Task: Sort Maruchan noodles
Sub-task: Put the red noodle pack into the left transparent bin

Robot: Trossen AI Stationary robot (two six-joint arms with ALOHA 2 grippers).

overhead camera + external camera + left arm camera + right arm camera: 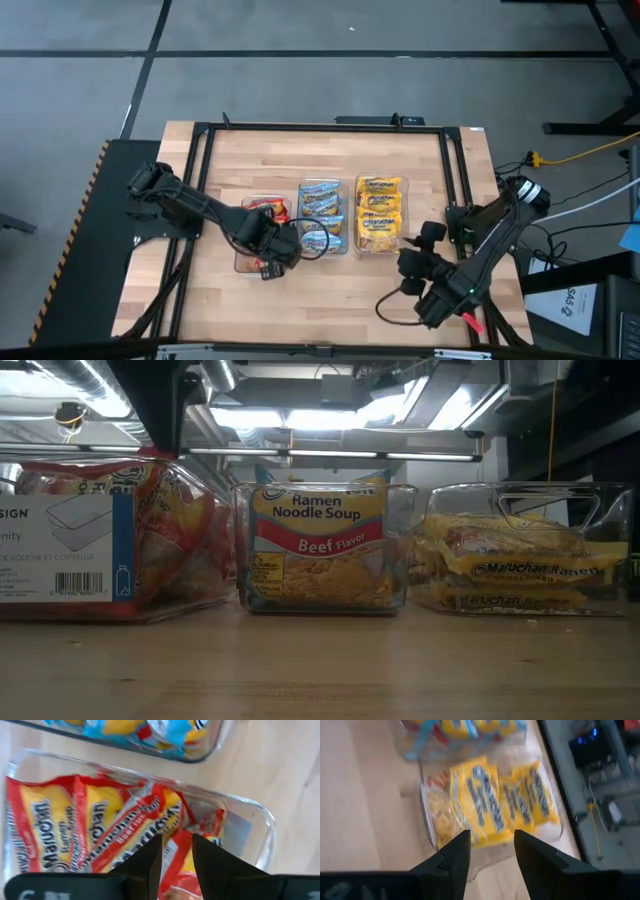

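Note:
Three clear bins stand side by side mid-table. The left bin [262, 215] holds red Maruchan packets [100, 825], the middle bin [320, 215] blue ones [318, 200], and the right bin [378, 212] yellow ones [495, 800]. My left gripper [176, 847] is over the near end of the left bin [270, 245], part open above the red packets [177, 870]. My right gripper [491, 845] is open and empty, just off the near right corner of the yellow bin [415, 255]. My left gripper holds nothing between its two fingers; red packets show through the gap between them. The fingers come from above, pointing down into the left bin.
A dark metal frame [320, 127] runs round the wooden table top. In the low view the three bins stand in a row: red [110, 540], a Beef Flavor packet in the middle one [320, 550], yellow [520, 555]. Bare wood lies in front of them [320, 660].

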